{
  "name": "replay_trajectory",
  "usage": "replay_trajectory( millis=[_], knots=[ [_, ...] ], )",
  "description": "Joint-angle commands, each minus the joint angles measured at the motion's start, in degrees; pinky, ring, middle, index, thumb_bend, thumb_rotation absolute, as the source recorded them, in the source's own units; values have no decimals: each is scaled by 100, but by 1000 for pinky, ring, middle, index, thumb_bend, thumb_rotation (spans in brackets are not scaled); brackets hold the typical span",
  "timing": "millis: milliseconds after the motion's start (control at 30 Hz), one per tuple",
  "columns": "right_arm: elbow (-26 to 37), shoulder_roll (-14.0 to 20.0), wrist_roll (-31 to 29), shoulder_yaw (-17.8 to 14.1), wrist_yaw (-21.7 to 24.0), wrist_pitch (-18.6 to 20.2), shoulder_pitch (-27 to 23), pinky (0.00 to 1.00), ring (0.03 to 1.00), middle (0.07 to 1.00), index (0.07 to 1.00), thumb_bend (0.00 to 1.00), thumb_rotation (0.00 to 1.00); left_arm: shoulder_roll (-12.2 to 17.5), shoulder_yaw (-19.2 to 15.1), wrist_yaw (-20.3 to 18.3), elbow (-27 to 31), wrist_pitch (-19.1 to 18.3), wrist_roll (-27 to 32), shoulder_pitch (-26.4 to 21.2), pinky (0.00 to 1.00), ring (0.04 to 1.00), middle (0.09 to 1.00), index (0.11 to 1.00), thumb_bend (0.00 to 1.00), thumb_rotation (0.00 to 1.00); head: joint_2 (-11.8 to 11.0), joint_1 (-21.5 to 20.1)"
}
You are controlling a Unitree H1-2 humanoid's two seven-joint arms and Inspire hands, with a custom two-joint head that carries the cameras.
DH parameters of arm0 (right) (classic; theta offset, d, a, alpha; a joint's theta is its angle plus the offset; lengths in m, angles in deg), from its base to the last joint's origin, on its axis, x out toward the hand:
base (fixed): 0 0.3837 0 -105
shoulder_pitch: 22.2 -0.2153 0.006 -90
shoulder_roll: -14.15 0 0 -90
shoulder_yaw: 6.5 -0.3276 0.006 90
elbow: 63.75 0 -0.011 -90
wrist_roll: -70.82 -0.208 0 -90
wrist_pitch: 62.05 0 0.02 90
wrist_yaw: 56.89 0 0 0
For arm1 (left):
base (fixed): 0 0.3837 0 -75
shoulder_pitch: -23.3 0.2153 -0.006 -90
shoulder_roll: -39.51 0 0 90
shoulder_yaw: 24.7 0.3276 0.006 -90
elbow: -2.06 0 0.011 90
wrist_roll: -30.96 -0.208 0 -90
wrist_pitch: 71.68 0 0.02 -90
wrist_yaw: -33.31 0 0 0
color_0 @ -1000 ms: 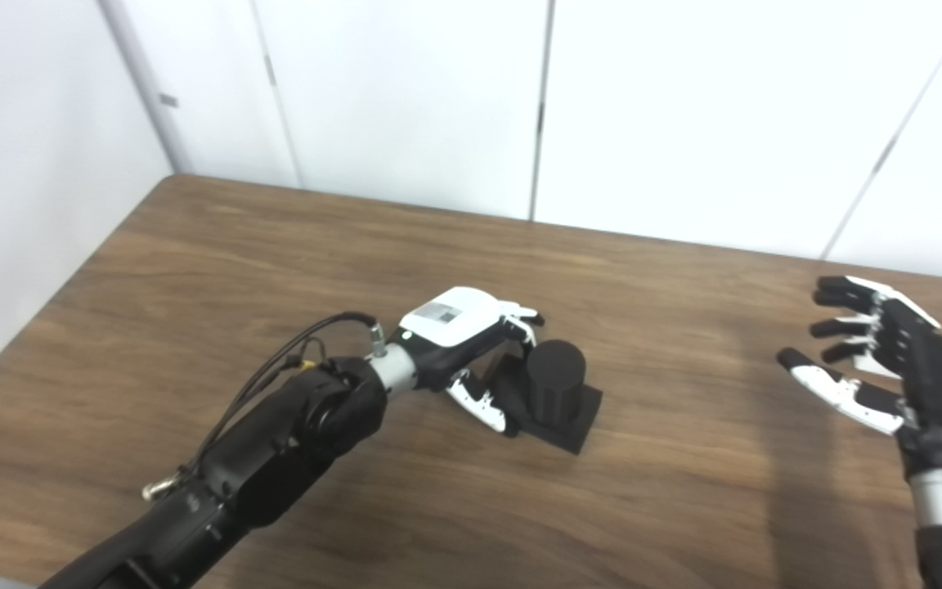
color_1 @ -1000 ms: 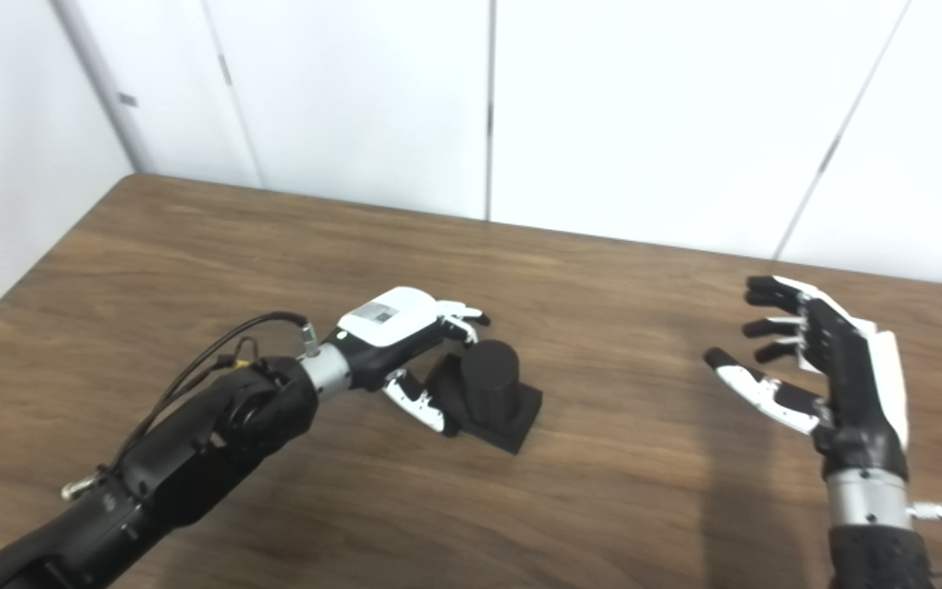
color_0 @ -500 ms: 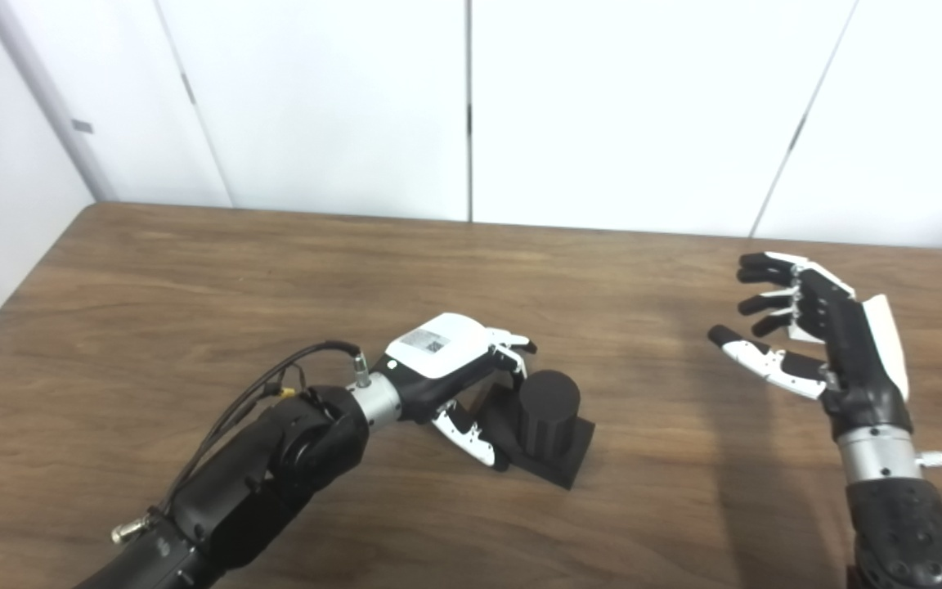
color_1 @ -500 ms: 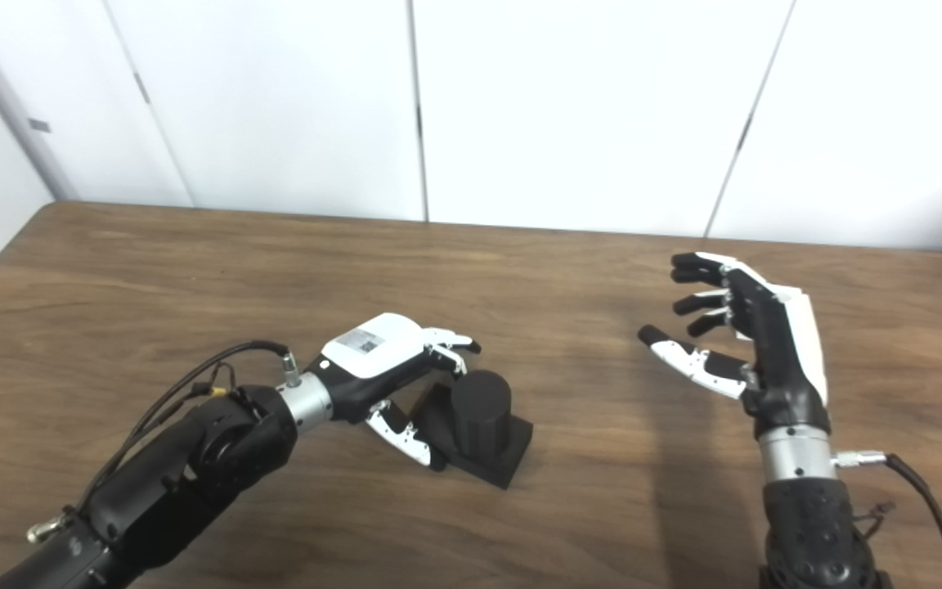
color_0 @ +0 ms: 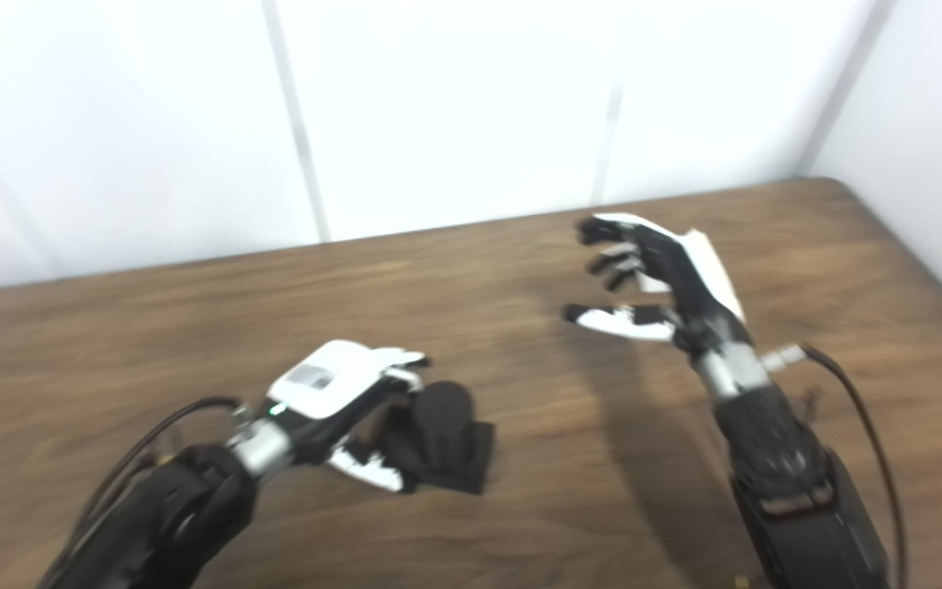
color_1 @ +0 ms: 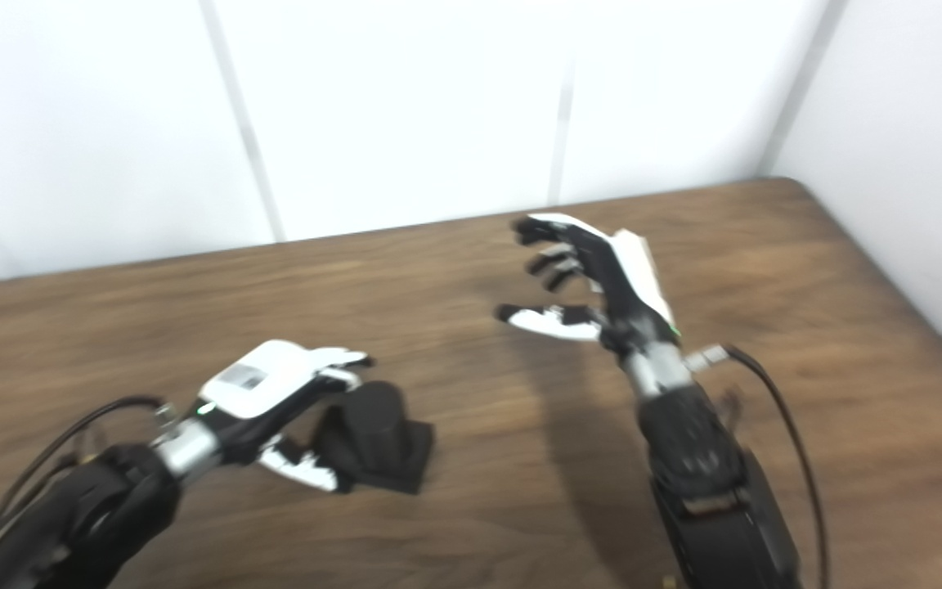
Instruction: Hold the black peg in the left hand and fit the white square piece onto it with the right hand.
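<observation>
Black peg is seen on the counter near its front edge, still cupped loosely by the left robot hand, while the right robot hand is kept open and empty, and no white piece is visible.

Black peg on a brown wood-grain counter; both hands, left hand and right hand, black with white shells.
</observation>
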Motion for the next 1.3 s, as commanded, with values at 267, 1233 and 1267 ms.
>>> replay_trajectory(
  millis=[267,1233,1267],
  knots=[
    [138,1408,526,163,1040,523,-777,577,729,819,805,740,91,253,349,-242,-503,400,-406,496,790,899,894,491,524,64,-412,-478],
    [-1807,2566,3218,1616,2885,965,-2678,951,1000,1000,957,866,184,388,251,121,-654,763,-388,682,808,903,899,491,524,66,-477,-590],
    [-1871,2560,3228,1615,2875,955,-2713,949,1000,1000,957,864,188,386,249,115,-649,759,-385,679,808,903,898,491,524,66,-477,-590]
  ],
)
